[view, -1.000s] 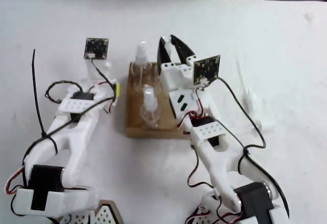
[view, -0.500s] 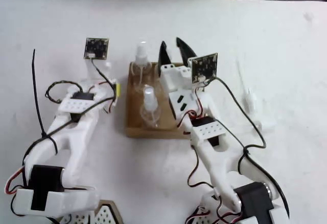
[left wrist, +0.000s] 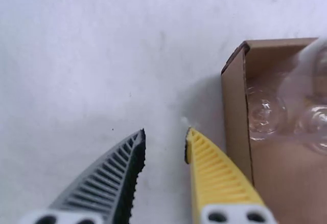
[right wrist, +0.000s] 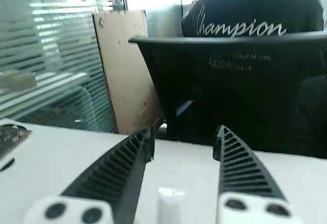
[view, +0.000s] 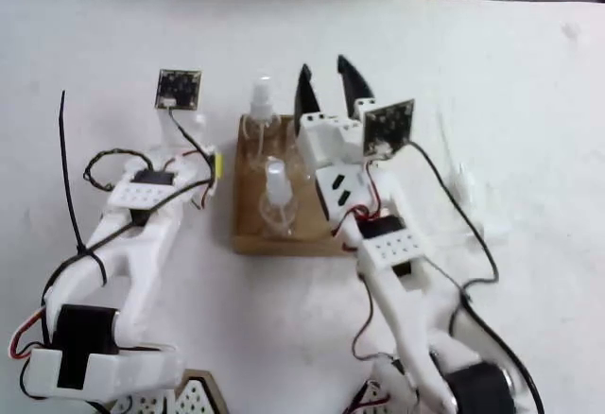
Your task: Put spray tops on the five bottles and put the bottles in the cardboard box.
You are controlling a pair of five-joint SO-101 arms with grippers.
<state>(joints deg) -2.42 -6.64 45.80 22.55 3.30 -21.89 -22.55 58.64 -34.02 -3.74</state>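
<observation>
At least two clear bottles [view: 276, 208] with spray tops stand in the cardboard box [view: 248, 236] on the counter [view: 501, 74]. The right gripper [view: 323, 68] is spread and empty over the box's far edge. The left gripper [left wrist: 165, 133] is parted beside the box. The bottles are judged light, slick and tip-prone (likely thin plastic); grasp at the neck.

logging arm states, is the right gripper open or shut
Open: on the right gripper the two black fingers stand well apart, tips not touching.

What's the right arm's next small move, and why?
Probably lift the right hand straight up, clear of the cardboard box: it is open, with a white spray top standing free between its fingers, so it seems already let go.
</observation>
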